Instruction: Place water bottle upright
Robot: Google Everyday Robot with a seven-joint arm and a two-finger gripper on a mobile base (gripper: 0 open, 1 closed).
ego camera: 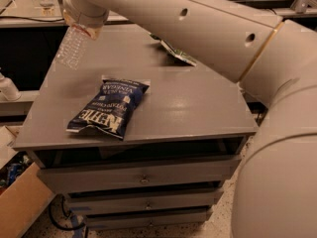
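The water bottle (71, 47) is clear and ribbed. It hangs tilted, base down and to the left, above the back left part of the grey table (198, 103). Its upper end is in my gripper (83, 29), which sits at the end of the big beige arm reaching in from the right. The gripper is shut on the bottle's top part. The cap and most of the label are hidden by the wrist. The bottle does not touch the table.
A blue chip bag (106, 108) lies flat on the front left of the table. A green packet (177, 53) lies at the back, partly under the arm. An opaque white bottle (7, 88) stands off the left edge. A cardboard box (22, 207) is on the floor, and drawers (143, 180) are below.
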